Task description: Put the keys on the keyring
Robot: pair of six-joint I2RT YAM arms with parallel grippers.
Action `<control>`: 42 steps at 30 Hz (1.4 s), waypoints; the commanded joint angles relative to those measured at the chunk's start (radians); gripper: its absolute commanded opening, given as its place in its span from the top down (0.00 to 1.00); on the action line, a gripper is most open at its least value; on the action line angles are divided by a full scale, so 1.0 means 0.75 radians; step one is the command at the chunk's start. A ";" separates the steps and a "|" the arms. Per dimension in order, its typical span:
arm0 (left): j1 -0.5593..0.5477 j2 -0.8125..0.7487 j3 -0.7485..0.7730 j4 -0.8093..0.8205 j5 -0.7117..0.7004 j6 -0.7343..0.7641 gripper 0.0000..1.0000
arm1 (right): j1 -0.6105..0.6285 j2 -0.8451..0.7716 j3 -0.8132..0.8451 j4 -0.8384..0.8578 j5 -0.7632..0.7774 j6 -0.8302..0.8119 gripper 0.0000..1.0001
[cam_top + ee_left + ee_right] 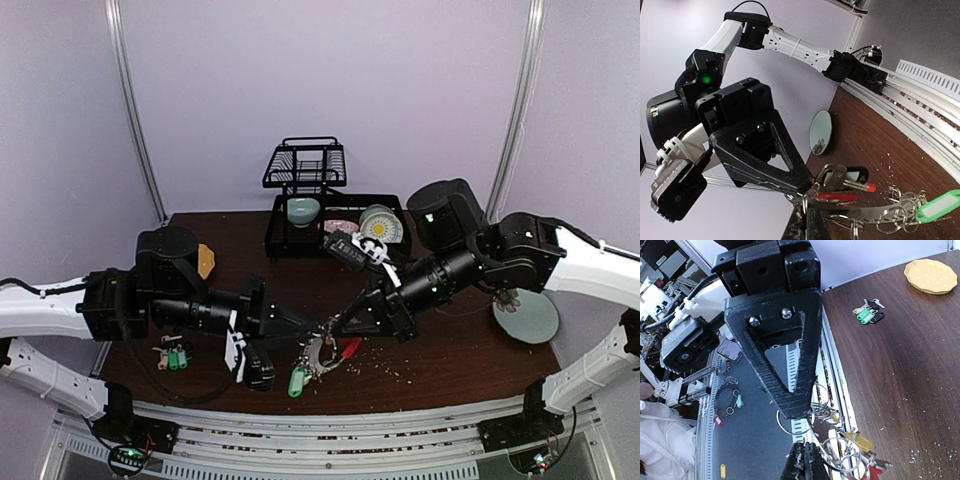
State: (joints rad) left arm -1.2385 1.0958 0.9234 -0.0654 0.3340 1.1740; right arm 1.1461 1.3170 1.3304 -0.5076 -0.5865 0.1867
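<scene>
Keyring (325,352) lies against the closed fingers (362,317) of both arms.

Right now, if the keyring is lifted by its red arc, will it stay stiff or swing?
The keyring probably will not lift as one stiff piece: the green tag joins it through loose small rings, so parts would likely dangle and swing. With so much metal, it seems heavy for its size. Pushed, it should drag, not roll.
</scene>
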 commanded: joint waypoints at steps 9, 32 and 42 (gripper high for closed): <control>-0.027 -0.006 0.054 -0.010 -0.071 0.079 1.00 | 0.014 0.036 0.058 -0.001 0.020 0.016 1.00; -0.086 -0.005 0.054 -0.048 -0.222 0.177 1.00 | 0.013 0.073 0.055 -0.030 0.030 0.017 1.00; -0.091 0.005 0.055 -0.031 -0.238 0.165 1.00 | 0.014 0.080 0.049 0.016 -0.013 0.035 1.00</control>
State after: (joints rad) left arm -1.2991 1.1004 0.9295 -0.1589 0.1722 1.2972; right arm 1.1500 1.3712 1.3510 -0.5201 -0.5674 0.1936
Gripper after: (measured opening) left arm 0.006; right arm 0.009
